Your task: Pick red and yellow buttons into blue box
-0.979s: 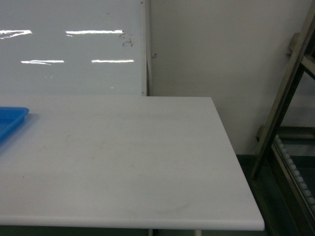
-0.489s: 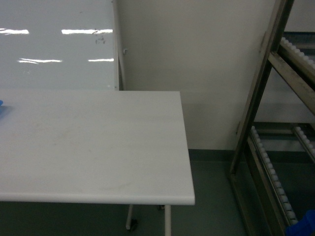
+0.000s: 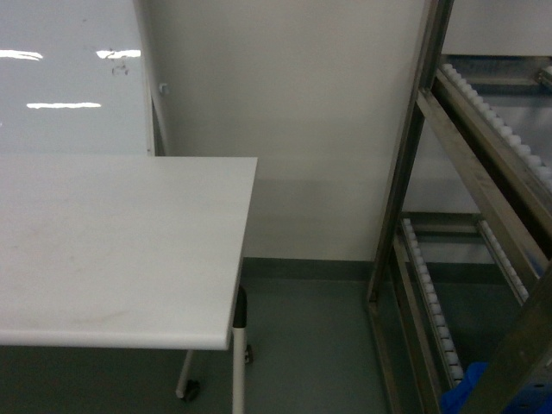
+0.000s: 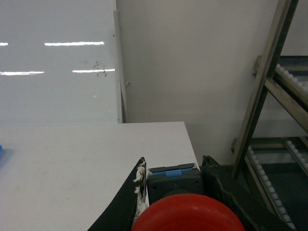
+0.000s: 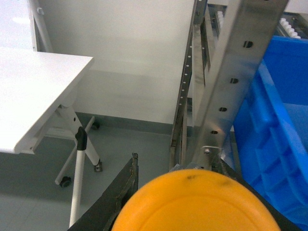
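Note:
In the left wrist view the red button (image 4: 187, 214) fills the bottom edge, its black block body clamped between the fingers of my left gripper (image 4: 174, 164), which is shut on it above the table's right end. In the right wrist view my right gripper (image 5: 176, 161) is shut on the yellow button (image 5: 197, 204), whose cap hides its body. The blue box (image 5: 276, 125) stands just right of that gripper, behind a metal rack post, with its ribbed wall showing. A blue corner of the box (image 3: 466, 390) peeks in at the head view's bottom right. Neither gripper appears in the head view.
A white table (image 3: 112, 250) on castered legs stands at the left, with a whiteboard (image 3: 69, 78) behind it. A metal roller rack (image 3: 414, 181) rises at the right, its perforated post (image 5: 231, 72) close to my right gripper. Grey floor lies between table and rack.
The head view has swung to the right. The table slid left, the shallow blue tray left the frame, and the rack and a blue corner came into view.

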Robot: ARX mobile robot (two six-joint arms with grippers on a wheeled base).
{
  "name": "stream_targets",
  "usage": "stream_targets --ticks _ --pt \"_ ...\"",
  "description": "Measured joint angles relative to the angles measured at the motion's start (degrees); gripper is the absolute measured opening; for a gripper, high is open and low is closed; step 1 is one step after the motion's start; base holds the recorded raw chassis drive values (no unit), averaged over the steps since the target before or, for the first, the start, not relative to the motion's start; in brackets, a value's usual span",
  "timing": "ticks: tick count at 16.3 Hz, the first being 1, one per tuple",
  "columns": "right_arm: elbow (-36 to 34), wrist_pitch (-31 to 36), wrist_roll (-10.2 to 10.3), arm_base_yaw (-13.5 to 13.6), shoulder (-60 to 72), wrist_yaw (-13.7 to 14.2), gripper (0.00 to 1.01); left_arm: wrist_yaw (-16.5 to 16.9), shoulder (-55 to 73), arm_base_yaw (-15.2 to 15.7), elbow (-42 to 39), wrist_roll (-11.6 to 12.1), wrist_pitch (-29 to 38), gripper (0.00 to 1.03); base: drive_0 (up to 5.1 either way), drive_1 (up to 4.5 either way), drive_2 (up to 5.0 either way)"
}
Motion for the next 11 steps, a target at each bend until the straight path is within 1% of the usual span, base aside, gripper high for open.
stream_targets --ticks 11 --pt "0.0 -0.09 0.0 0.0 -0.02 0.0 0.4 -0.02 0.02 0.0 0.0 0.0 0.26 0.3 5.0 -2.43 -2.4"
